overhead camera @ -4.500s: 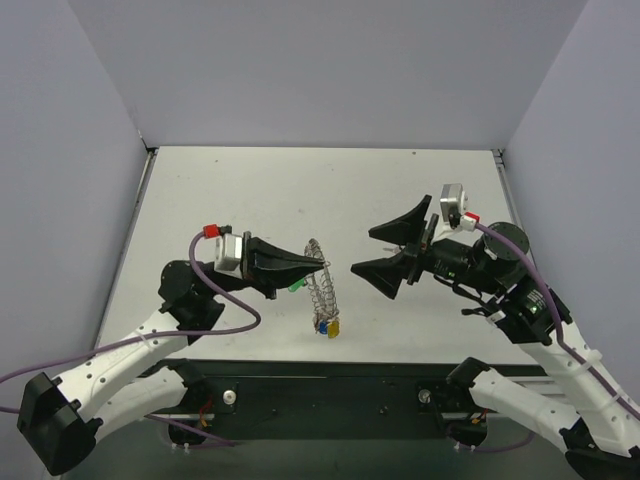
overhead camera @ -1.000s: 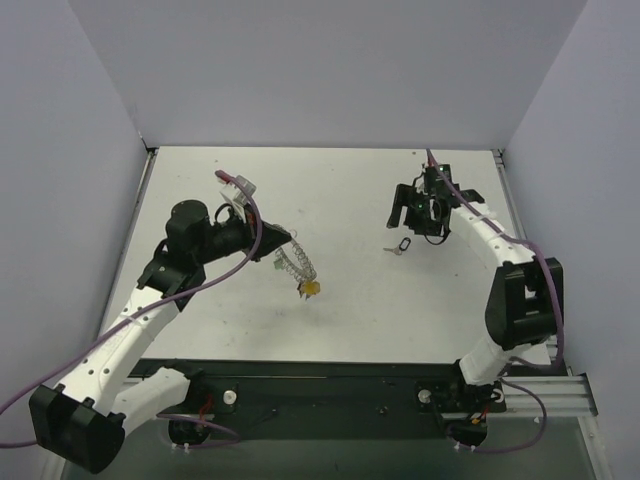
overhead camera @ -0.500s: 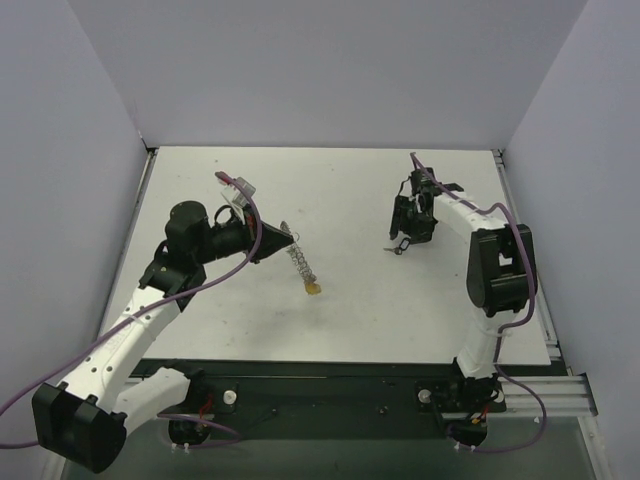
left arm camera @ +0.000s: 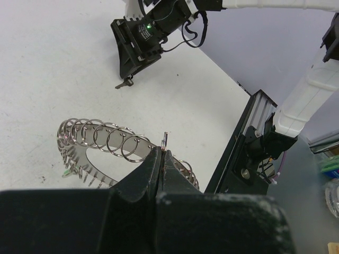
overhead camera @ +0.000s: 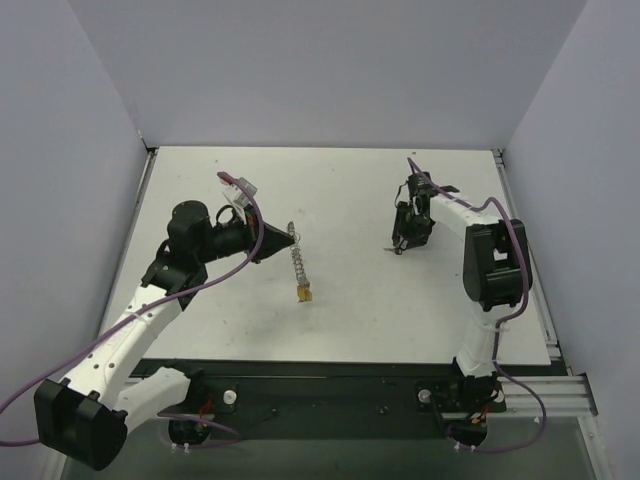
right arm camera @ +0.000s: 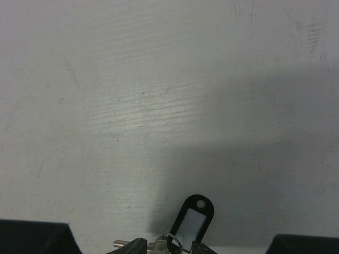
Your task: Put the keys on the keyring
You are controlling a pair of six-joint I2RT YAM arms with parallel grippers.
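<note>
From above, the left gripper sits toward 9 o'clock of the table's middle, its fingers pressed together on the upper end of the keyring. The keyring shows edge-on like a spring, running from the fingertips toward 5 o'clock. A yellow key is at its lower end; whether that end rests on the table cannot be told. At 3 o'clock of the middle, well apart from the keyring, the right gripper points down at the table. A small dark key lies just at 7 o'clock of its tip. How its jaws stand cannot be told from this height.

Seen from the left wrist, the left gripper has its two fingers closed with no gap, clamped on the keyring's wire. The coils curve away toward 9 o'clock. At 12 o'clock the right gripper stands over the table with the dark key at its tip.

Seen from the right wrist, the dark key's black head, with a pale window and a small hole, lies at 6 o'clock between two dark tips at the frame's lower edge. A metal shaft pokes out toward 9 o'clock. Whether the fingers pinch it cannot be told.
</note>
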